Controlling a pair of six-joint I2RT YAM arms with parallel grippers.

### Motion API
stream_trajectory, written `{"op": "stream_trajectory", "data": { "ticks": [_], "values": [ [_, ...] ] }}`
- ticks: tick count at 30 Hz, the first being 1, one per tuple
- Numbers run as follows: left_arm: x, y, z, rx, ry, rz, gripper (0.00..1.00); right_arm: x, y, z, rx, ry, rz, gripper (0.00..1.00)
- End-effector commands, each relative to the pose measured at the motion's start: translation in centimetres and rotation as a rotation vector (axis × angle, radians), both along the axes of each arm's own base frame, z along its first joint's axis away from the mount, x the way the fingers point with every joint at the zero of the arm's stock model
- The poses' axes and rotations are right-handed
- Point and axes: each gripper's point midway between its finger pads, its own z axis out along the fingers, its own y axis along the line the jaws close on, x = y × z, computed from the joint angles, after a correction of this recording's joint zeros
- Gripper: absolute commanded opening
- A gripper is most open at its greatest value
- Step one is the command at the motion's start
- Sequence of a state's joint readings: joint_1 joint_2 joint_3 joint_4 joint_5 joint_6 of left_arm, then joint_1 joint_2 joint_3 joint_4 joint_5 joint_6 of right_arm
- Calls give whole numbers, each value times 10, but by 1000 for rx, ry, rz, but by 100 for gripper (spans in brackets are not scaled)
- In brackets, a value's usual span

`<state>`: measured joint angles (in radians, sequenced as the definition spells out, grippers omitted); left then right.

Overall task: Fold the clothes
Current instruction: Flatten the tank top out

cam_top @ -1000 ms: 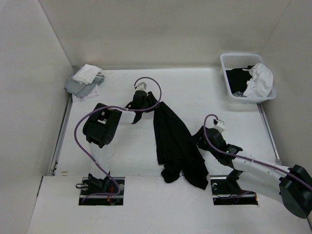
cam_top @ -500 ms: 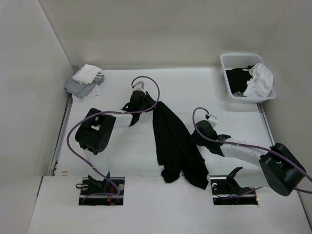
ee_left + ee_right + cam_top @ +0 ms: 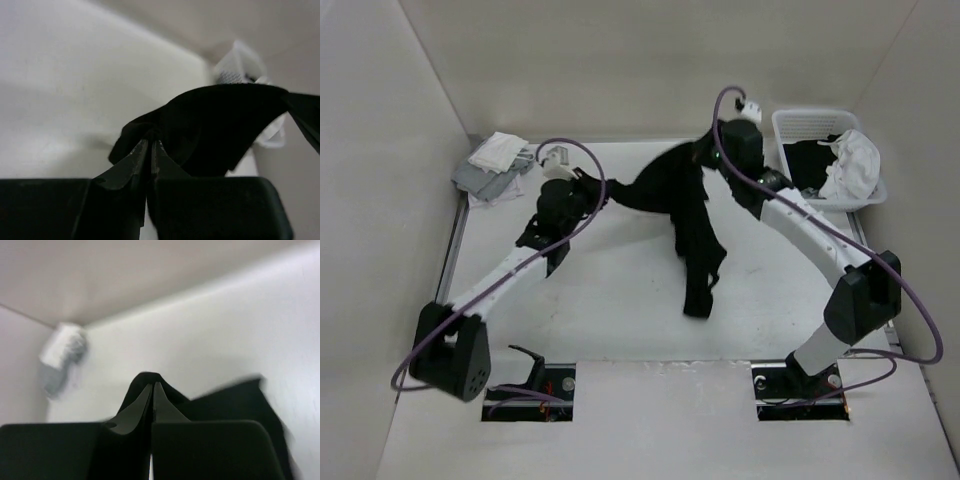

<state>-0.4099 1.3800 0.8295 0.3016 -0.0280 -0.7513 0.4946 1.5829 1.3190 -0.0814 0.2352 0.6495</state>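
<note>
Left gripper (image 3: 594,190) and right gripper (image 3: 707,157) were each clamped on the black garment (image 3: 692,215), stretched between them near the upper centre.

Looks like a robot lab cell: bare white desk (image 3: 620,300) boxed in by blank white walls (image 3: 620,70), laundry basket (image 3: 788,120) just right of the right end effector (image 3: 705,157), cloth pile (image 3: 495,165) left of the left end effector (image 3: 592,186).

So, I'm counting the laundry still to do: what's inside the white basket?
The white basket holds a black cloth and a bunched white cloth on its right side. Anything underneath them is covered and cannot be seen.
</note>
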Motion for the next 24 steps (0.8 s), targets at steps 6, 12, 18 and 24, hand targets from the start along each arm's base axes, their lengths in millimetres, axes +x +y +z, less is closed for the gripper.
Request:
{"op": "stream_trajectory", "data": {
  "ticks": [6,12,18,24],
  "values": [
    [-70,53,124,-182,-253,126,0,-9,-1,184,-150,-346,78,4],
    [-120,67,39,-146,-88,133,0,-14,2,136,-215,-272,141,12],
    [-134,80,-47,-142,84,205,1,57,1,51,-211,-155,71,40],
    [-124,85,-66,-153,108,247,1,-24,46,-90,-198,64,189,40]
  ]
}}
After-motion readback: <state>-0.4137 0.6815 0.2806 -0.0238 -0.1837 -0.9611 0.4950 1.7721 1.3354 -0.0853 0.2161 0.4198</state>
